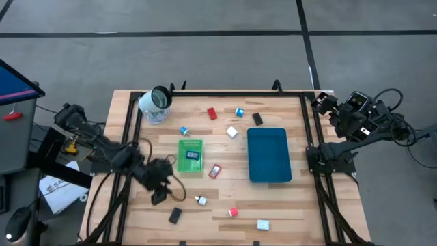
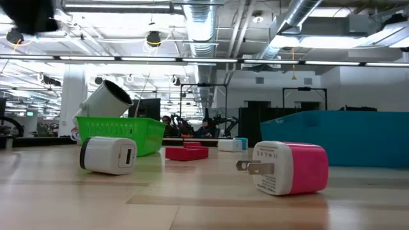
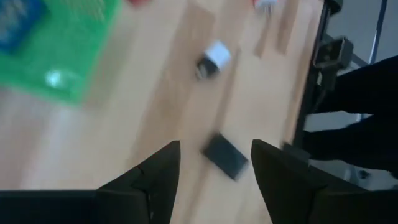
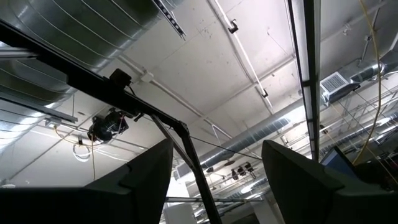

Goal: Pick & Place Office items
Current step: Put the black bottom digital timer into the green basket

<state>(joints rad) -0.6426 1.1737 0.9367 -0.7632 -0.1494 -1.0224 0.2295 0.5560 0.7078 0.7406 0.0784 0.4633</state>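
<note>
Small office items lie scattered on the wooden table: a black block [image 1: 175, 216] [image 3: 225, 155], a white one [image 1: 201, 200] [image 3: 214, 56], red ones [image 1: 215, 171] [image 1: 233, 212] and blue ones [image 1: 240, 111]. A blue item lies in the green tray [image 1: 190, 156]. My left gripper [image 1: 159, 196] [image 3: 214, 146] hovers open over the table's near left part, above the black block and apart from it. My right gripper [image 1: 321, 102] [image 4: 214, 155] is raised at the far right, open and pointing up at the ceiling, with nothing in it.
A dark blue tray [image 1: 268, 155] lies right of centre. A white cylinder with a dark opening [image 1: 156, 102] lies on its side at the far left corner. A black frame [image 1: 311, 137] borders the table. In the low view a white plug [image 2: 108, 155] and a pink one [image 2: 287, 167] lie near.
</note>
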